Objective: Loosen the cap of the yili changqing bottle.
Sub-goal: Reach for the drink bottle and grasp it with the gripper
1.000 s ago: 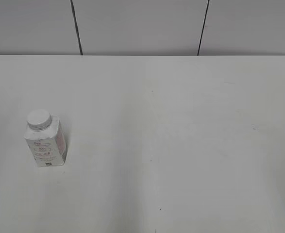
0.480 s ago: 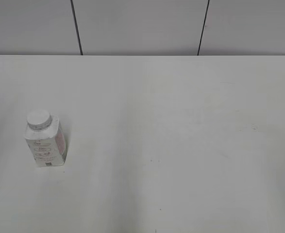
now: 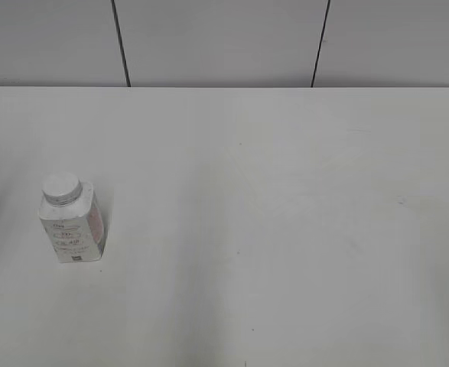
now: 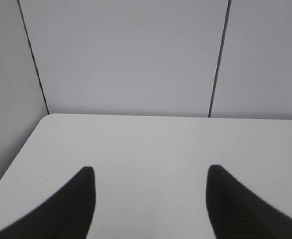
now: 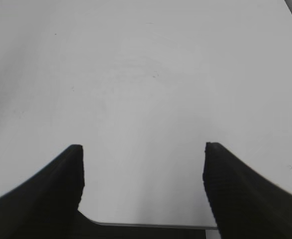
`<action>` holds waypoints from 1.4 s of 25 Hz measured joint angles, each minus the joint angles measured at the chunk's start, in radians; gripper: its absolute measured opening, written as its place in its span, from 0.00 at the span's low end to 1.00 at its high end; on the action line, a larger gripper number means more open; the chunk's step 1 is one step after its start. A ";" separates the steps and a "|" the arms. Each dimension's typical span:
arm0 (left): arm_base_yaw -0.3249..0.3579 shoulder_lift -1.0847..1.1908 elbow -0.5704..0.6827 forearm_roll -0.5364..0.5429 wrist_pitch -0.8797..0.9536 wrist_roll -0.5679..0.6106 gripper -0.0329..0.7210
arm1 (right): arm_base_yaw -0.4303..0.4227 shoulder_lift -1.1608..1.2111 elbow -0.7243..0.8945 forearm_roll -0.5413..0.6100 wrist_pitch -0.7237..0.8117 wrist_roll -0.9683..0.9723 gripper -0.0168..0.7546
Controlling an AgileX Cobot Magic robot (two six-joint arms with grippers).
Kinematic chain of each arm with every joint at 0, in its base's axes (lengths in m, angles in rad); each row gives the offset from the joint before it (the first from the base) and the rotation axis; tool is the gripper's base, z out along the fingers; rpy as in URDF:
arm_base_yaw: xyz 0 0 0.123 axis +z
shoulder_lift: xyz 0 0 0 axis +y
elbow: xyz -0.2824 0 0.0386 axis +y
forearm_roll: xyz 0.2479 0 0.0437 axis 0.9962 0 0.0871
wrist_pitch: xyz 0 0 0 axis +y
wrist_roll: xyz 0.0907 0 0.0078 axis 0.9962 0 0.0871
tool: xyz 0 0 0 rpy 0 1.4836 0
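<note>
- The yili changqing bottle (image 3: 71, 225) stands upright on the white table (image 3: 285, 229), far over at about 9 o'clock in the exterior view.
- The cap (image 3: 61, 187) sits on top of the bottle and looks screwed on, so no loosening shows yet.
- Nothing touches the bottle, and no arm shows in the exterior view.
- The left gripper (image 4: 148, 172) shows only in its own wrist view. Its two dark fingers (image 4: 76, 199) stand wide apart with nothing between them. It looks out over the table toward the wall (image 4: 136, 55) at 12 o'clock. The bottle is not in that view.
- The right gripper (image 5: 143, 149) also has its two fingers (image 5: 235, 184) spread wide and holds nothing. It looks down on bare table, and the bottle is not in that view either.
- The job seems to be at its very start, with the reach for the bottle not yet made.
- Next, one gripper likely needs to hold the bottle's body so it cannot spin or tip.
- The other then needs to close on the ribbed cap from above and turn it.
</note>
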 joint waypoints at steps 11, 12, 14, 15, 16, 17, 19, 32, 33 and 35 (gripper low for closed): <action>0.000 -0.019 0.215 0.043 -0.288 -0.048 0.63 | 0.000 0.000 0.000 0.001 0.000 0.000 0.78; 0.000 -0.018 0.229 0.076 -0.318 -0.081 0.63 | 0.000 0.000 0.000 0.001 0.000 0.000 0.78; 0.000 -0.018 0.256 0.186 -0.346 -0.161 0.63 | 0.000 0.000 0.000 0.001 0.000 0.000 0.78; 0.000 -0.018 0.267 0.234 -0.353 -0.207 0.63 | 0.000 0.000 0.000 0.001 0.000 0.001 0.78; 0.000 -0.018 0.278 0.288 -0.361 -0.239 0.63 | 0.000 0.000 0.000 0.001 0.000 0.001 0.78; 0.000 -0.018 0.286 0.329 -0.374 -0.257 0.63 | 0.000 0.000 0.000 0.001 0.000 0.001 0.78; 0.000 -0.017 0.291 0.373 -0.402 -0.273 0.63 | 0.000 0.000 0.000 0.001 0.000 0.001 0.78; 0.000 0.298 0.296 0.473 -0.686 -0.271 0.62 | 0.000 0.000 0.000 0.001 -0.001 0.001 0.78; 0.000 0.332 0.296 0.479 -0.706 -0.261 0.62 | 0.000 0.000 0.000 0.001 -0.001 0.001 0.78; 0.000 0.388 0.296 0.510 -0.741 -0.227 0.62 | 0.000 0.000 0.000 0.001 -0.001 0.001 0.78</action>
